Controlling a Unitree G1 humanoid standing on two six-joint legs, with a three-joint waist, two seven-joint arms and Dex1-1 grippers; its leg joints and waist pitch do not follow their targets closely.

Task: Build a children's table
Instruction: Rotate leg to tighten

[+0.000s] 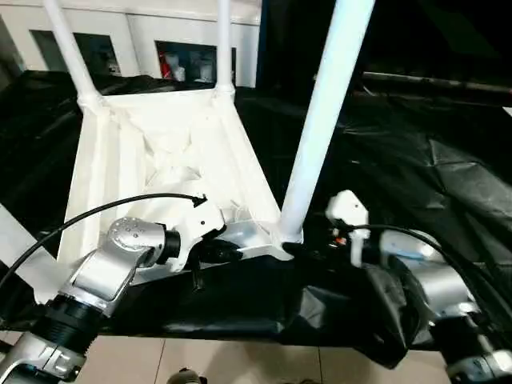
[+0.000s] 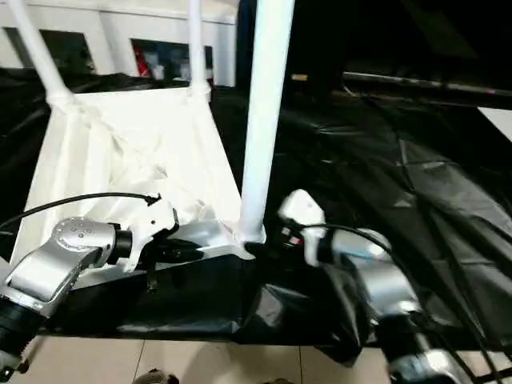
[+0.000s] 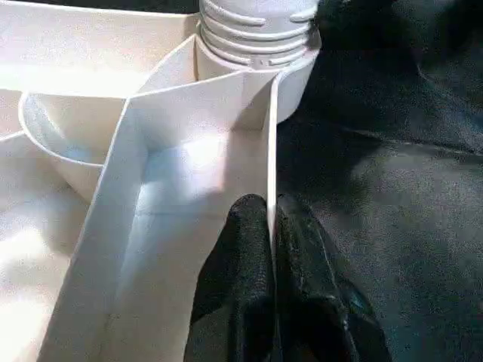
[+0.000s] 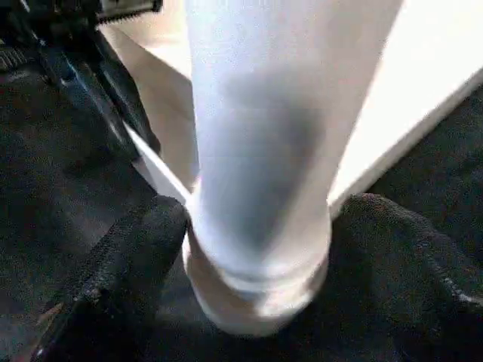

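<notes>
Pinching the near rim of the upturned table top [image 1: 160, 160], the left gripper [image 3: 272, 226] has its two black fingers pressed together on the thin white wall!

Right gripper [image 4: 256, 249] stands spread, one dark textured finger [image 4: 128, 264] either side of the smooth tapered leg [image 1: 324, 112] just above its ribbed, threaded base; whether the pads touch it I can't tell. That leg rises from the near corner socket [image 3: 260, 38] at lower centre of the head view and runs out of the frame's top. The top lies ribbed side up, glossy moulded plastic, centre-left on crinkled black sheeting [image 1: 432, 160]; two more legs [image 1: 68, 48] stand at its far corners, upper left. Wide open sheeting fills the right half; pale floor tiles [image 1: 216, 360] run along the bottom edge, and a white cabinet [image 1: 144, 32] sits along the top left.
</notes>
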